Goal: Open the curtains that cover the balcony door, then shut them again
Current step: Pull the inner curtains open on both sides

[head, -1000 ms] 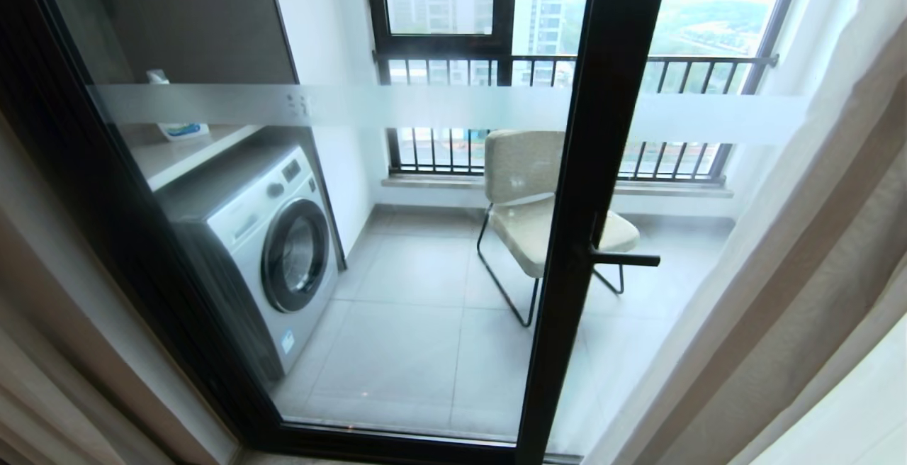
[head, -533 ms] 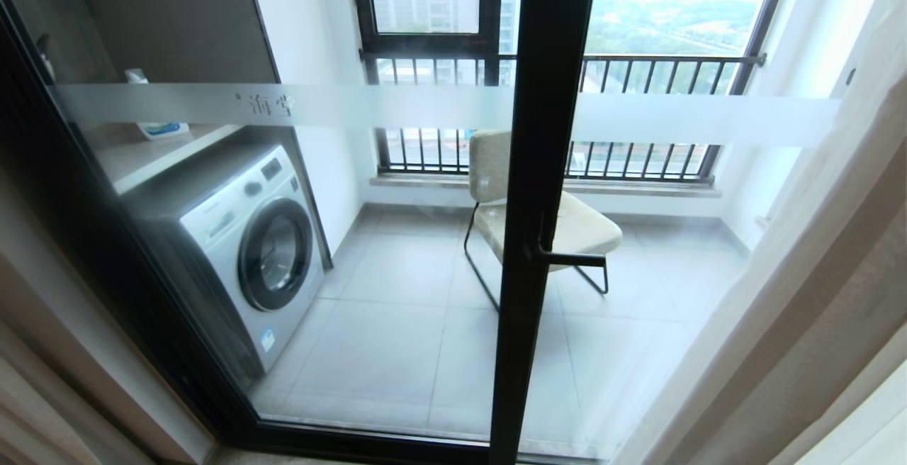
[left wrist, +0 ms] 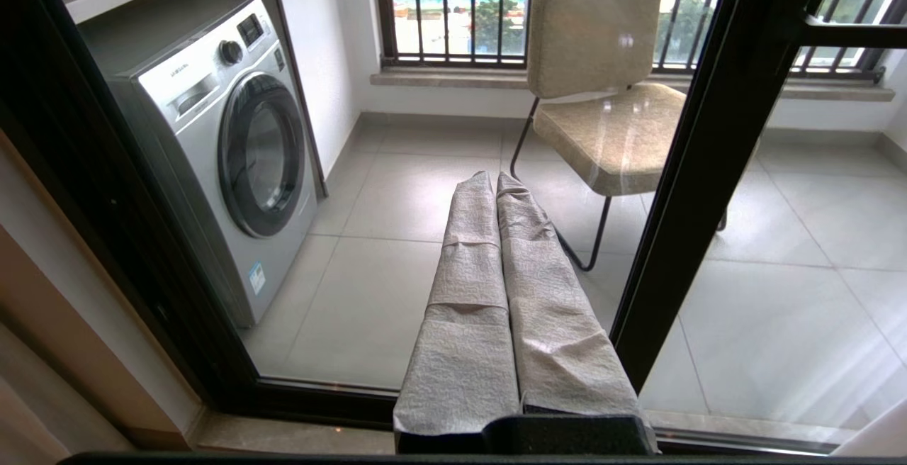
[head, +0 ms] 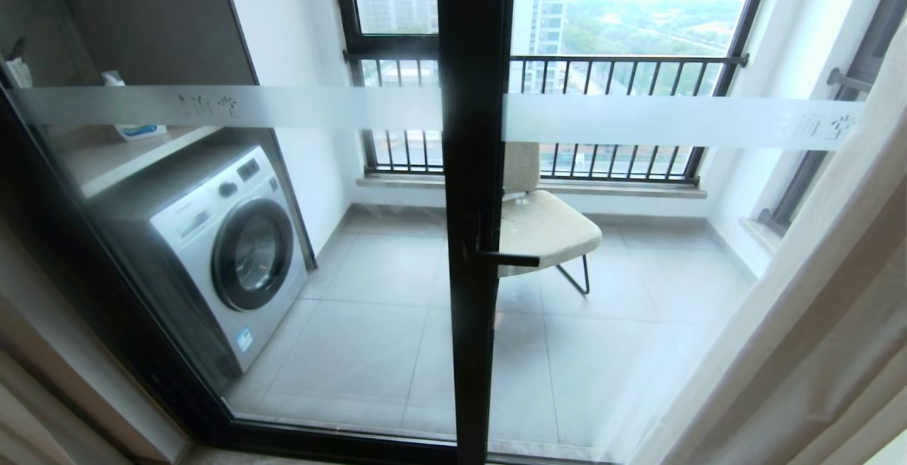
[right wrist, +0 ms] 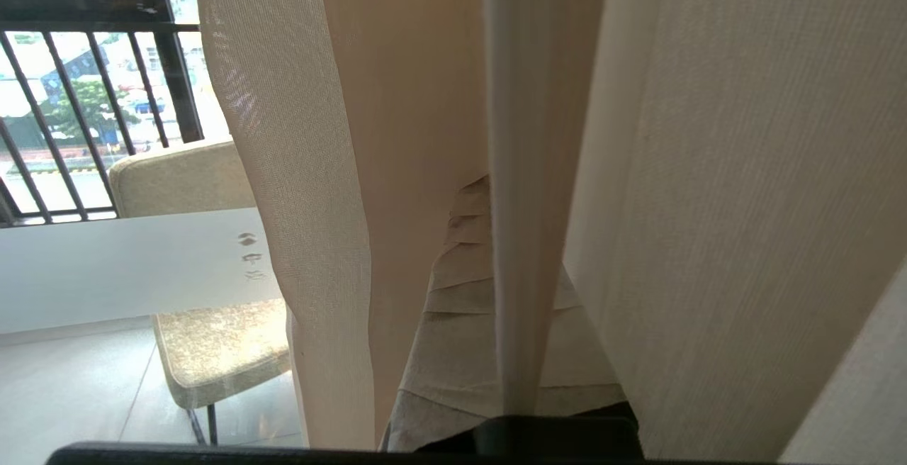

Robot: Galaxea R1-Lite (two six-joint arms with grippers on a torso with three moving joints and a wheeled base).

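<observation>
The balcony door (head: 471, 238), dark-framed glass with a frosted band (head: 638, 121) and a black handle (head: 506, 259), fills the head view. The curtains hang at both edges: beige drape (head: 836, 323) with a sheer layer (head: 737, 323) on the right, and more beige drape (head: 42, 394) on the left. In the right wrist view my right gripper (right wrist: 496, 192), its fingers (right wrist: 453, 295) wrapped in grey cloth, is shut on a pale fold of the curtains (right wrist: 524, 238), between sheer (right wrist: 297, 167) and beige cloth (right wrist: 708, 203). My left gripper (left wrist: 496, 181) is shut and empty, facing the glass. Neither gripper shows in the head view.
Behind the glass are a washing machine (head: 227, 252) under a shelf, a beige chair (head: 545, 231) on a tiled floor, and a window with a black barred railing (head: 623, 61). The door's bottom track (left wrist: 319, 398) runs just in front of the left gripper.
The whole head view has shifted, so the door's centre post now stands mid-picture. The right curtain's edge has drawn away to the right of that post, uncovering more of the right glass panel.
</observation>
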